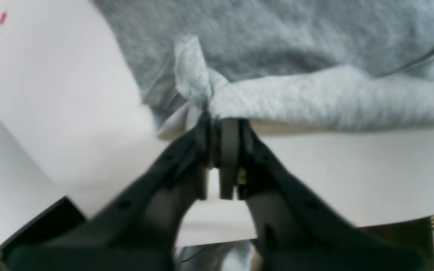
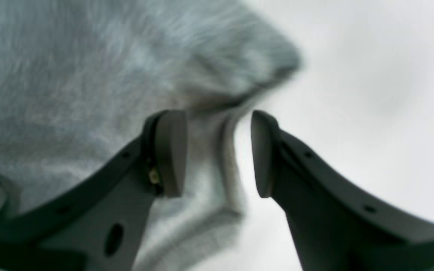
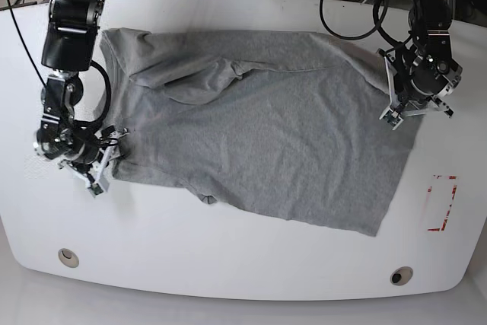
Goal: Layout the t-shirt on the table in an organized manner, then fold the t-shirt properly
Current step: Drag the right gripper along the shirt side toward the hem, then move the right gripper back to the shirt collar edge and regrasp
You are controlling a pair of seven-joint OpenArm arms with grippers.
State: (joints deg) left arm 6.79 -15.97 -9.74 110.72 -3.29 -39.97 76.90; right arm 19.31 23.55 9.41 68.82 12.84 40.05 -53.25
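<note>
A heather-grey short-sleeved cotton t-shirt (image 3: 259,123) lies spread across the middle of a large white smooth surface (image 3: 228,264), mostly flat but skewed, with wrinkles and a folded-over flap near its far edge. No lettering shows, so the print is probably face down. A red tape rectangle (image 3: 441,203) sits on the surface just beyond the shirt's near corner on the base view's right.

The left gripper (image 1: 217,124) is at the shirt's edge on the base view's right, its jaws pressed together on a pinched corner of grey cloth, which bunches into a small peak above them. The right gripper (image 2: 217,150) is at the shirt's opposite edge, its jaws apart, with a hemmed edge of the shirt lying between them but not clamped.

The step in hand appears to be straightening the shirt. To do it well, the right jaws should probably close on that hem first; then both arms could draw gently away from the shirt's middle, keeping the cloth low so wrinkles pull out evenly.
</note>
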